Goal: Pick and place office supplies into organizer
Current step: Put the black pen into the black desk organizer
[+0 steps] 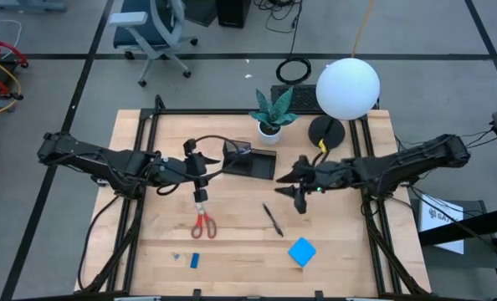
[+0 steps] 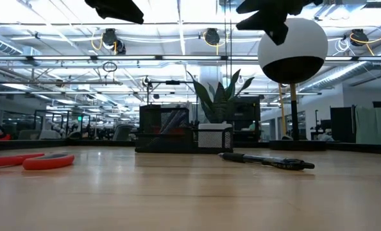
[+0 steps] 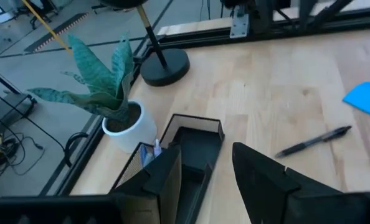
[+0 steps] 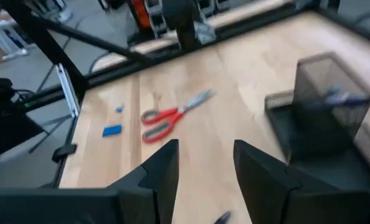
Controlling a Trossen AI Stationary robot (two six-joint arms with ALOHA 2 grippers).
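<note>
High view: we look straight down on a pale wooden bench [image 1: 148, 242] where the supplies lie spread. The red-handled metal scissors [image 1: 202, 222] lie near the middle, closed, handles toward the near edge. We judge them stiff and fairly heavy, best taken across the blades just above the pivot. To their right, a slim black plastic pen [image 1: 273, 220] lies at a slant; light and round, it may roll or slip, so a grip at mid-barrel looks safest. Nearer the front edge sit a bright blue square pad [image 1: 302, 252], light and flat and hard to get under, and a small blue rectangular eraser-like piece [image 1: 195, 260], probably soft and grippy.

Farther back, the small black mesh organizer tray [image 1: 250, 159] already holds what look like pens in its taller section. Beside it stand a white pot with a green plant [image 1: 270, 130] and a white globe lamp [image 1: 347, 88].

The left claw [image 1: 200, 196] hangs just above the scissors, its jaws parted and empty. The right claw [image 1: 299, 201] hovers just right of the pen, also parted, holding nothing.

We can read no brand, label or writing on the supplies.
</note>
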